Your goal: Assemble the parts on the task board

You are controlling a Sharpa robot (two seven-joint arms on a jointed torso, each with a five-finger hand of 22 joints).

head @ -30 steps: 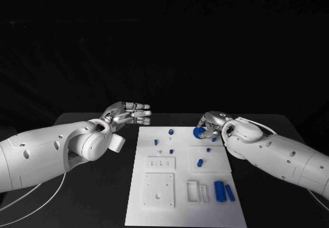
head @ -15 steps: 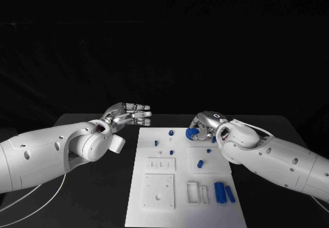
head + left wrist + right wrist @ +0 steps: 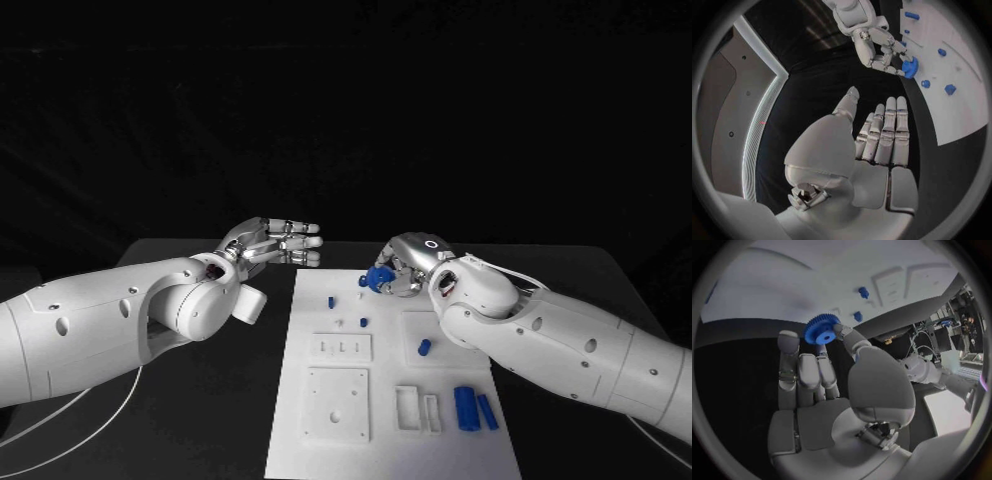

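Head view showed the right robot hand (image 3: 405,270) over the far end of the white task board (image 3: 389,440), pinching a blue gear (image 3: 378,277) between thumb and fingertips. Right wrist view confirmed the grasp: the toothed blue gear (image 3: 821,333) sat at the tips of the fingers (image 3: 787,347), above the board's pale surface, with two small blue pegs (image 3: 862,291) standing on the board beyond it.

The left robot hand (image 3: 270,243) hovered beside the board's far left corner, over the black table (image 3: 188,400), holding nothing, its fingers straight and close together. Left wrist view showed the same released left robot hand (image 3: 879,145), with the right robot hand (image 3: 879,47) and its gear (image 3: 910,67) across from it at the board's edge.

On the board, small blue pegs (image 3: 330,301) stood near the far end, another blue part (image 3: 424,347) lay near the middle, and two longer blue parts (image 3: 473,408) lay side by side near the right edge. White raised plates (image 3: 336,402) and a white frame (image 3: 417,407) occupied the nearer half.
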